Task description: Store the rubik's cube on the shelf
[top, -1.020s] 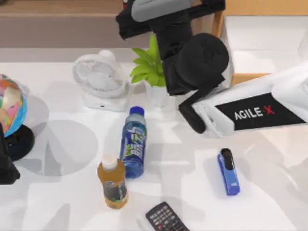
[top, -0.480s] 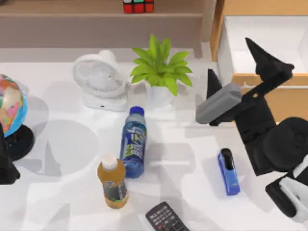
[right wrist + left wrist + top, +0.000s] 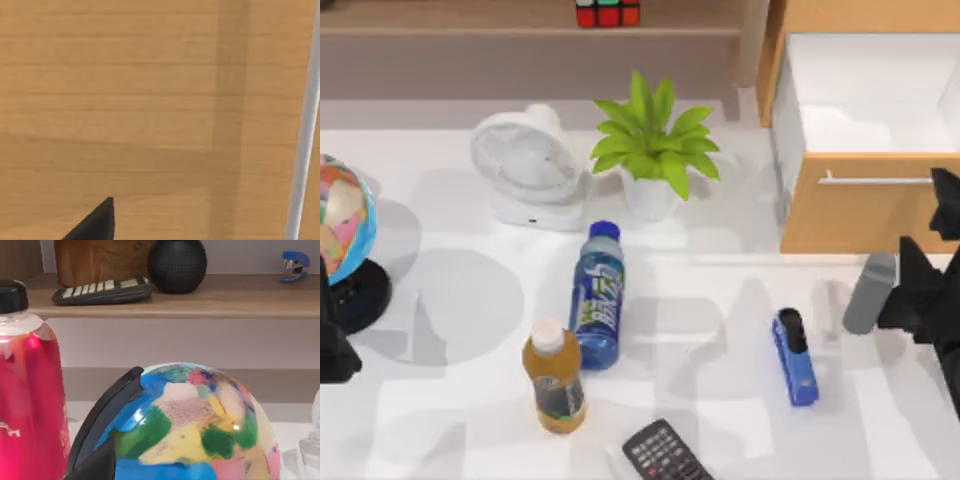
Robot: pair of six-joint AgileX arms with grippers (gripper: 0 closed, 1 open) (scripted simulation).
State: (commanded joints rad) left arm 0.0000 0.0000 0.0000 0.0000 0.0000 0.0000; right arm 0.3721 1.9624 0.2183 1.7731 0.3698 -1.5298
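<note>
Multicoloured patches cover the globe [image 3: 340, 225] at the tabletop's [image 3: 450, 400] far left edge, with my left arm [image 3: 332, 345] parked just below it; I cannot tell how its end effector stands. Taking the potted plant [image 3: 655, 150] as landmark: the white fan [image 3: 528, 165] stands just left of it, touching nothing. Below the plant, a blue bottle [image 3: 597, 295] lies on its side, its label lettering too blurred to read, and an amber bottle [image 3: 553, 378] with a white cap stands against its lower left. A black remote [image 3: 663, 455] sits at the bottom edge. Open tabletop runs between the bottles and the blue stapler [image 3: 795, 355], lower right of the plant.

Above the plant, slightly left, the rubik's cube [image 3: 607, 12] rests on the shelf [image 3: 470, 20], at the picture's top edge: black frame, red and green stickers showing. Right of the plant, the orange-wood drawer cabinet [image 3: 865, 205] stands with its drawer pulled out, metal handle [image 3: 875, 180] in front. Farthest right, my right end effector [image 3: 940, 235] hangs at the table's edge just below that handle, fingers spread apart and holding nothing.
</note>
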